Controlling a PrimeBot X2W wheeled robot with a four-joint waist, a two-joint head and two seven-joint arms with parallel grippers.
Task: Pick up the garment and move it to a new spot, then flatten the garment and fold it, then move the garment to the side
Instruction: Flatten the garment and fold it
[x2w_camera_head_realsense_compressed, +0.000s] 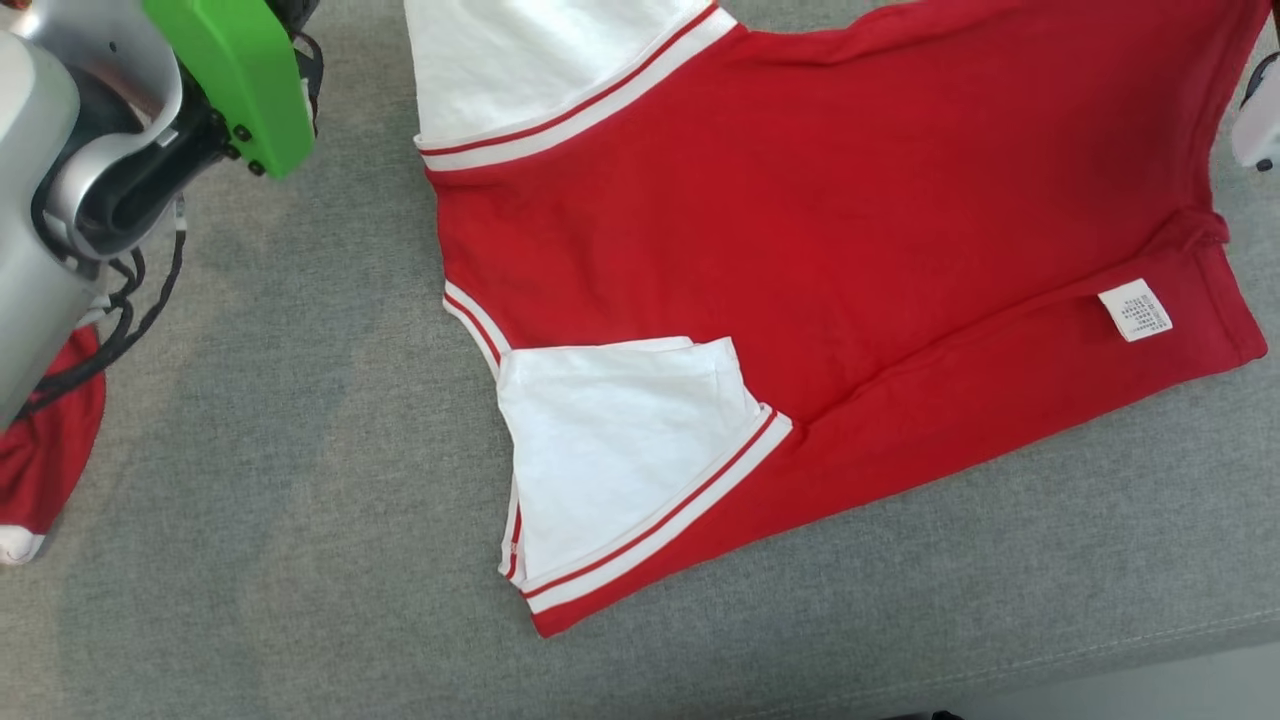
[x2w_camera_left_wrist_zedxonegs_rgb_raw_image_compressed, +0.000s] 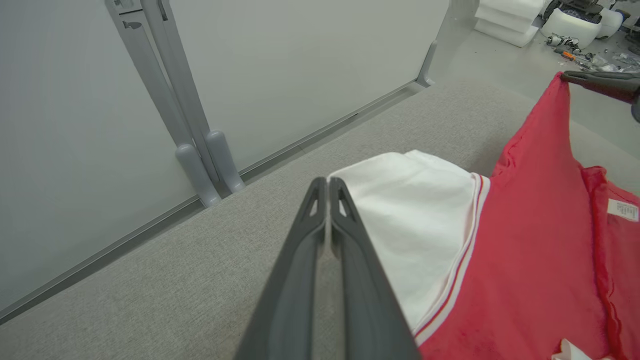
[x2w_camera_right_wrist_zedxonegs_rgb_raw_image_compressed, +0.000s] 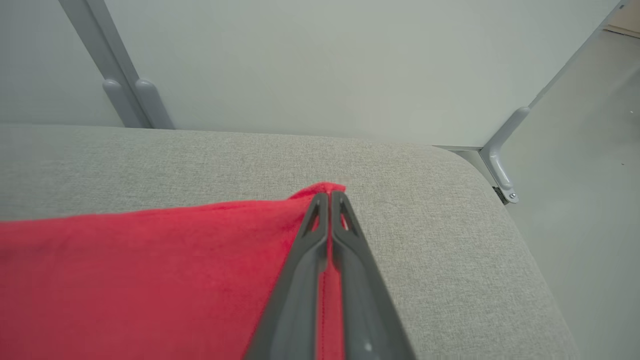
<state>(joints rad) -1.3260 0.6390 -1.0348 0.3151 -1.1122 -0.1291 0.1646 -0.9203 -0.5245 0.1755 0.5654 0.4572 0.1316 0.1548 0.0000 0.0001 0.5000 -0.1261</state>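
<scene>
A grey woven surface (x2w_camera_head_realsense_compressed: 300, 450) fills the head view, and the wrist views show pale partition walls (x2w_camera_left_wrist_zedxonegs_rgb_raw_image_compressed: 300, 60) on grey feet standing behind it. At the upper left of the head view is the left arm (x2w_camera_head_realsense_compressed: 60, 150) with its green cover (x2w_camera_head_realsense_compressed: 240, 70), and below it, at the left edge, a bit of other red cloth (x2w_camera_head_realsense_compressed: 45, 450) lies on the surface. The garment (x2w_camera_head_realsense_compressed: 800, 230), red with white sleeves and red-and-white striped trim, spreads from the centre to the right edge of the frame. One white sleeve (x2w_camera_head_realsense_compressed: 620, 450) is folded in over its lower centre, and a white care label (x2w_camera_head_realsense_compressed: 1135, 308) shows at the right. In the left wrist view the left gripper (x2w_camera_left_wrist_zedxonegs_rgb_raw_image_compressed: 328, 187) has its fingers pressed together at centre frame, pinching the edge of the garment's other white sleeve. In the right wrist view the right gripper (x2w_camera_right_wrist_zedxonegs_rgb_raw_image_compressed: 330, 197) is likewise closed, its tips clamped on a red corner of the garment well above the surface.
</scene>
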